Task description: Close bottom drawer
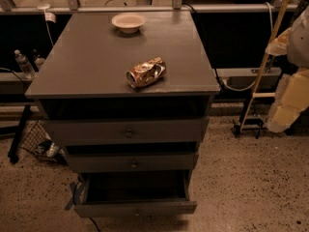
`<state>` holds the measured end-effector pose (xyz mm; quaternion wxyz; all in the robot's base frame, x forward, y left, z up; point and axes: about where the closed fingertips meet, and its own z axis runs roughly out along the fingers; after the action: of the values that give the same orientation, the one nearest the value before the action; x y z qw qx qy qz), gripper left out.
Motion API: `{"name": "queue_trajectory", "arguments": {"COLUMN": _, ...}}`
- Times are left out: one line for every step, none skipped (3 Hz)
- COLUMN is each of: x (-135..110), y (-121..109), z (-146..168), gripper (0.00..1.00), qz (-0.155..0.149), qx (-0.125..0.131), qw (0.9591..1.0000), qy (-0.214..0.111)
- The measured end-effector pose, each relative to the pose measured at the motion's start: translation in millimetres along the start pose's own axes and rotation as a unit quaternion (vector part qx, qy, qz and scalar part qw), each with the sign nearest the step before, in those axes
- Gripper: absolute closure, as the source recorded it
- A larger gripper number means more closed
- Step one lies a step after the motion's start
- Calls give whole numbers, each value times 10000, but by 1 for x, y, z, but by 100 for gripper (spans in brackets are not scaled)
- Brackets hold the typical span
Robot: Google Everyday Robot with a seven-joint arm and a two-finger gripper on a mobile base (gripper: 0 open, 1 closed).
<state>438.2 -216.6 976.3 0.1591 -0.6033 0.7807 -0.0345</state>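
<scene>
Camera view is showing us the grey-brown cabinet (96, 57) from above and in front, and we are seeing the bottom drawer (135, 208) standing pulled well out at the foot of it, its dark inside lying open to us behind the plain flat front. We are noting the middle drawer (133, 162) and the top drawer (128, 131) sitting further in above it, each with a small round knob. We are placing the gripper (281, 116) at the right edge, at the lower end of a pale blurred arm, beside the cabinet and touching nothing we can make out; whether it is open or closed we cannot tell. We are marking the bottom drawer as lying down and to the left of the gripper, well apart from it. On the cabinet top we are logging a crushed can (146, 72) lying near the front edge and a pale bowl (128, 21) sitting toward the back.
</scene>
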Motion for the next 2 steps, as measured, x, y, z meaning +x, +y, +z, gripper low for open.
{"name": "queue_trajectory", "arguments": {"x": 0, "y": 0, "z": 0, "gripper": 0, "qz": 0, "qx": 1, "qw": 10000, "qy": 0}}
{"name": "queue_trajectory", "arguments": {"x": -3, "y": 12, "z": 17, "gripper": 0, "qz": 84, "qx": -67, "qw": 9997, "qy": -224}}
